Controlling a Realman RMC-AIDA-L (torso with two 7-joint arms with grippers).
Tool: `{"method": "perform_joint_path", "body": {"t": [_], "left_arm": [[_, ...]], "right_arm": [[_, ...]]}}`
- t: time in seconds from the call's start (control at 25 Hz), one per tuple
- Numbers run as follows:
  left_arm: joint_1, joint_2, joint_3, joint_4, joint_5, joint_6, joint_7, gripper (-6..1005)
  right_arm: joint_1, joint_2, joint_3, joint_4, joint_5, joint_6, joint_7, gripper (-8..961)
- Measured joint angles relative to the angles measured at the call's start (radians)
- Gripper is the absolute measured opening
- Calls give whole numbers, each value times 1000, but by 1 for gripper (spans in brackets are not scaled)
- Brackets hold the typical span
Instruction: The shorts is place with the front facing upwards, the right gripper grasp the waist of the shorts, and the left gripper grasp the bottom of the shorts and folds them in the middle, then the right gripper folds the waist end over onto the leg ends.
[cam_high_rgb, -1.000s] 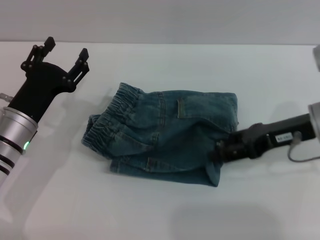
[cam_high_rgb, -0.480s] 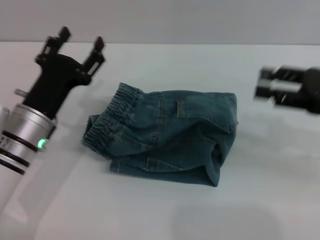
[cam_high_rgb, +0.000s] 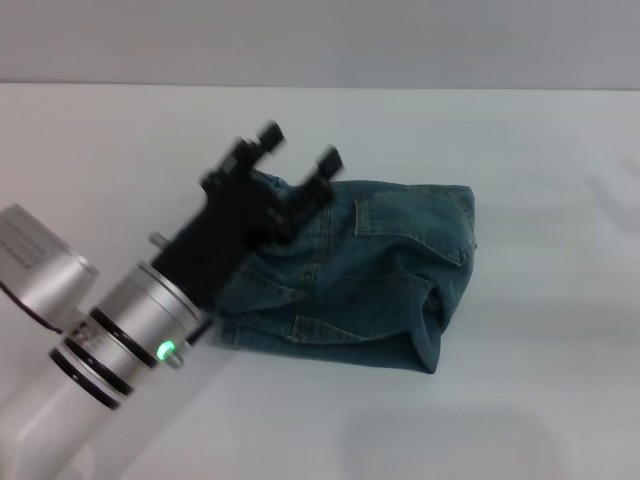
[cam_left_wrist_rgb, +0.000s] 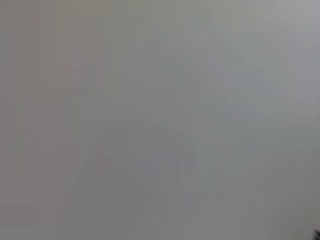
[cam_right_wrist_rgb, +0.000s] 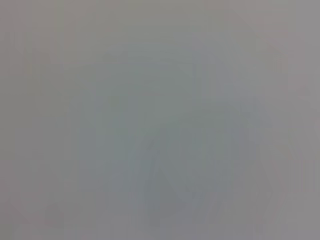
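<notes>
Left end effector (cam_high_rgb: 300, 160): my head view shows it over the shorts' (cam_high_rgb: 390, 280) 9 o'clock end, fingers (cam_high_rgb: 268, 137) spread wide, holding nothing; silver wrist trails toward 7 o'clock, green light lit. Waist band hidden beneath it.

Shorts: folded denim bundle, centre of white bench (cam_high_rgb: 520, 150), fold edge at 3 o'clock, pocket stitching up.

Right end effector: I see none of it in head view.

Both wrist views: blank grey, nothing readable.
</notes>
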Motion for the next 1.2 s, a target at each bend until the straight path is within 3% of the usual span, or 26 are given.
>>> {"method": "perform_joint_path", "body": {"t": [0.28, 0.72, 1.08, 1.2], "left_arm": [[15, -6, 81, -3, 1, -134, -53, 811], [20, -6, 30, 7, -5, -293, -43, 811], [-8, -5, -4, 14, -6, -341, 4, 811], [-7, -2, -1, 5, -2, -295, 32, 811]], "right_arm": [[-4, 0, 12, 80, 139, 44, -145, 635], [-7, 1, 12, 91, 141, 45, -151, 635], [-18, 1, 13, 111, 142, 39, -153, 634], [-23, 2, 16, 112, 143, 37, -153, 634]]}}
